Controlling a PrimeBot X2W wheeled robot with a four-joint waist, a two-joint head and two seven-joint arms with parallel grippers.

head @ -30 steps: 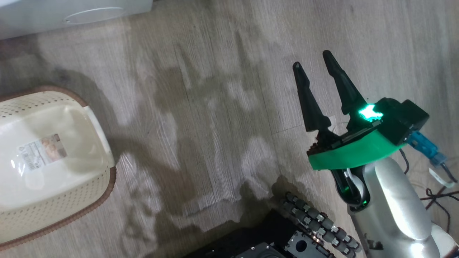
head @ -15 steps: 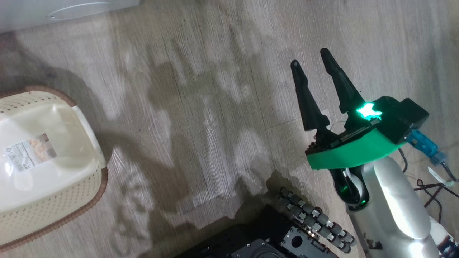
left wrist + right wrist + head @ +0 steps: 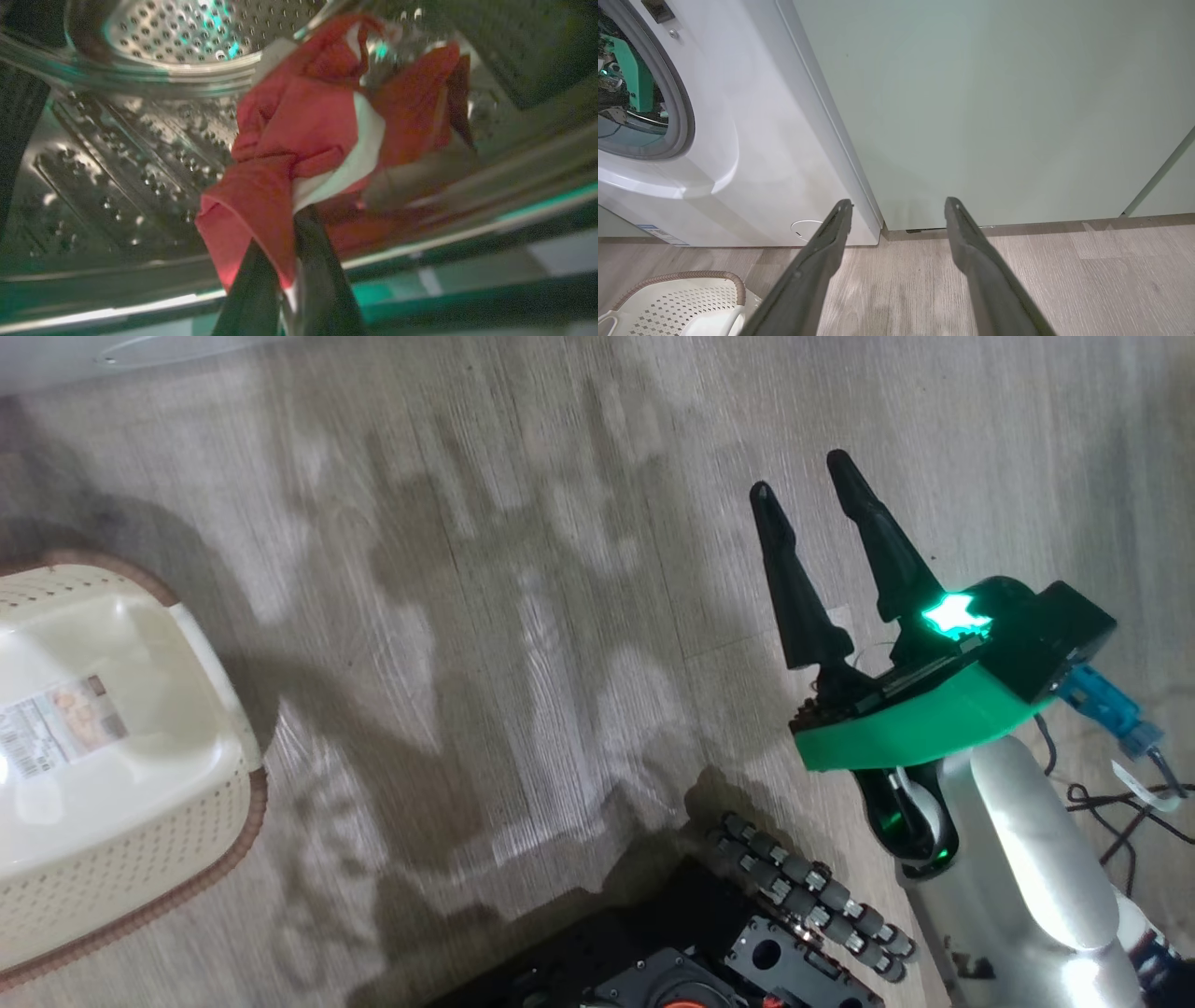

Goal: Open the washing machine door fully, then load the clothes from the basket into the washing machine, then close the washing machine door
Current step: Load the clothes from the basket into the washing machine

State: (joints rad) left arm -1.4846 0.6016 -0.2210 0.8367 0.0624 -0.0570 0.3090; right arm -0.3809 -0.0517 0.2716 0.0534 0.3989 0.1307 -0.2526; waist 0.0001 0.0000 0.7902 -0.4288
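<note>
- Clothes, a small bundle of bright red and white fabric (image 3: 303,126), are pinched in my left gripper (image 3: 287,242): its 2 long dark fingers (image 3: 327,289) are clenched on a fold, red cloth draped over 1 finger and a white strip caught between them.
- From that grip the clothes hang in front of the fingers, inside the perforated steel drum (image 3: 131,154) of the washing machine; I cannot tell whether the far end of the bundle touches the drum wall.
- In the right wrist view a green arm part (image 3: 633,74) shows inside the machine's round opening, ringed by the grey door gasket (image 3: 681,116).
- My right gripper (image 3: 798,476) is released, its 2 fingers spread with bare floor between them, nothing held; in its own wrist view (image 3: 899,203) it points low at the corner where machine and cabinet meet.
- White front-loading washing machine (image 3: 761,154) stands on the grey wood-grain floor (image 3: 523,616), touching a pale green cabinet panel (image 3: 994,107) at its side; a small round flap (image 3: 805,228) sits low on its front.
- Cream-white perforated plastic basket (image 3: 140,859) with a brown rim stands on the floor near the machine, well apart from my right gripper, a printed label (image 3: 56,733) at its bottom.
- My black wheeled base (image 3: 803,896) is at the lower edge of the head view.
</note>
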